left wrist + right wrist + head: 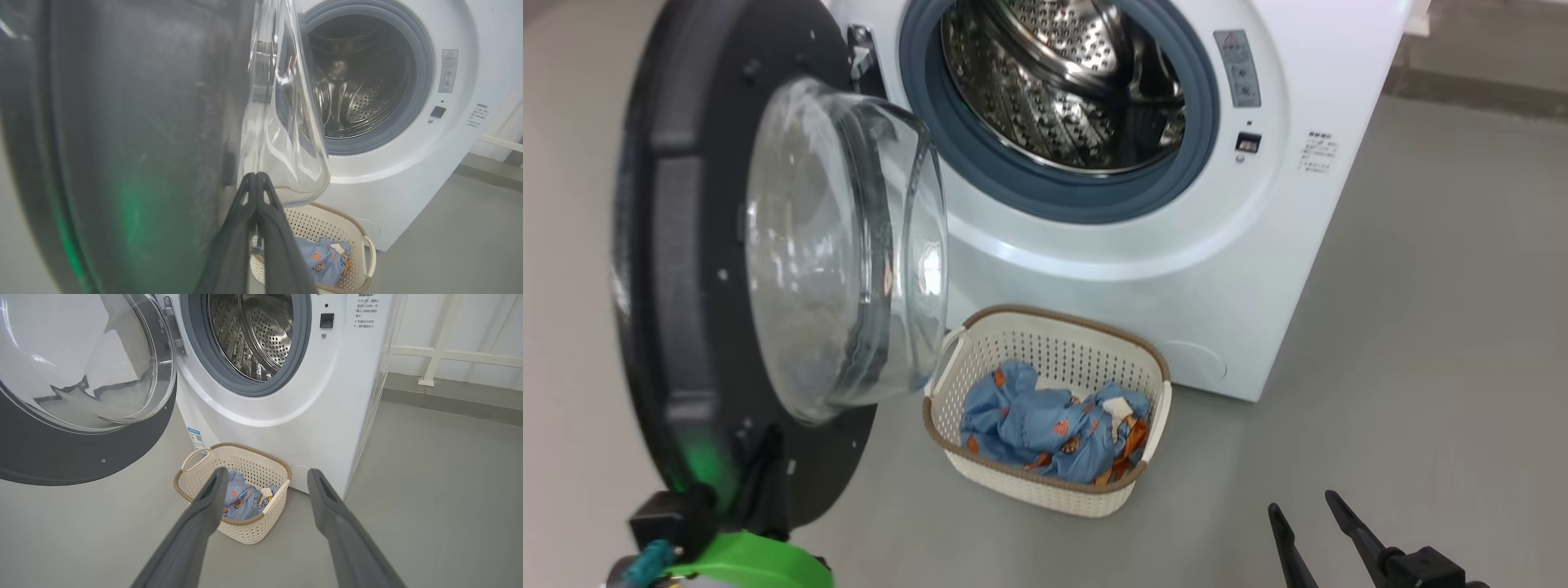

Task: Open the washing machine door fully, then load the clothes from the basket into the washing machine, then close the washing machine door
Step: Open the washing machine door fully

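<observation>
Your left gripper (256,176): fingers pressed together, tips at the washing machine door (678,245), which stands swung open; your right gripper (265,475): jaws spread, empty; clothes (1037,425): in basket (1054,490) before washing machine (1135,269)

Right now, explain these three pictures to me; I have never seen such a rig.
This is a wheeled robot with two arms, each ending in a two-fingered gripper. One picture looks down from its head; the other two look along each wrist's fingers. On the grey floor stands a white washing machine, its door swung open. Before it sits a cream basket with blue clothes inside. The left gripper is shut, close by the door's black rim; the right gripper is open. Neither holds anything.
</observation>
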You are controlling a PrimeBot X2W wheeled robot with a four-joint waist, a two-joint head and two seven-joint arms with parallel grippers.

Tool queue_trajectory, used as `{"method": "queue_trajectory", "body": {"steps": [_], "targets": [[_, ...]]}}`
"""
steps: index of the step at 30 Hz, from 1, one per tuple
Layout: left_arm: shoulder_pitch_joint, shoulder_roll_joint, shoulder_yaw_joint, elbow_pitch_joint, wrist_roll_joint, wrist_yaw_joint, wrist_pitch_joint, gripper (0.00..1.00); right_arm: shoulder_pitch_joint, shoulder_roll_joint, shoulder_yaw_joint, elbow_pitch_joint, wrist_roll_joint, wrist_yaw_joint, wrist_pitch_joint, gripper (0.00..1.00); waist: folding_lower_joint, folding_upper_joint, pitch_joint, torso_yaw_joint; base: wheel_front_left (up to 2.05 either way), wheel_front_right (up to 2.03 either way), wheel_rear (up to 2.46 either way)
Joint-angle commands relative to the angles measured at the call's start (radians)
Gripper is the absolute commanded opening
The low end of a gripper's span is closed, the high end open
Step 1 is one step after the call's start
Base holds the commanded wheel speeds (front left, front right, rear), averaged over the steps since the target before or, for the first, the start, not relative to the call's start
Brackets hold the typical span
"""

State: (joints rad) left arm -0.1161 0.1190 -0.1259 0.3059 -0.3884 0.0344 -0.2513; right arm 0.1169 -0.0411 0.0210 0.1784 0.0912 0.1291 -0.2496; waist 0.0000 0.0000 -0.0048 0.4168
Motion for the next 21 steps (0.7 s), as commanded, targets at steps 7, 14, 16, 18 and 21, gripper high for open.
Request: {"method": "queue_trajectory", "body": {"steps": [7, 14, 16, 18, 21], "targets": [[-0.059, 0.034, 0.159, -0.018, -0.049, 0.008, -0.01, 0.0, -0.059, -0.009, 0.022, -0.028, -0.047, 0.002, -0.012, 1.0, 0.0, 0.0, 0.071, 0.017, 0.0, 0.0, 0.0], [-0.101, 0.035, 0.278, 0.02, -0.066, -0.015, -0.01, 0.0, -0.079, -0.009, 0.023, -0.033, -0.091, 0.002, -0.012, 1.0, 0.0, 0.0, 0.129, 0.026, 0.0, 0.0, 0.0], [-0.116, 0.035, 0.311, 0.035, -0.066, -0.022, -0.01, 0.0, -0.086, -0.014, 0.023, -0.034, -0.102, 0.002, -0.012, 1.0, 0.0, 0.0, 0.149, 0.028, 0.0, 0.0, 0.0], [-0.133, 0.036, 0.343, 0.049, -0.063, -0.03, -0.01, 0.0, -0.091, -0.022, 0.025, -0.036, -0.11, 0.002, -0.012, 1.0, 0.0, 0.0, 0.168, 0.03, 0.0, 0.0, 0.0], [-0.162, 0.045, 0.395, 0.073, -0.064, -0.045, -0.01, 0.0, -0.096, -0.038, 0.025, -0.04, -0.119, 0.002, -0.012, 1.0, 0.0, 0.0, 0.199, 0.033, 0.0, 0.0, 0.0]]}}
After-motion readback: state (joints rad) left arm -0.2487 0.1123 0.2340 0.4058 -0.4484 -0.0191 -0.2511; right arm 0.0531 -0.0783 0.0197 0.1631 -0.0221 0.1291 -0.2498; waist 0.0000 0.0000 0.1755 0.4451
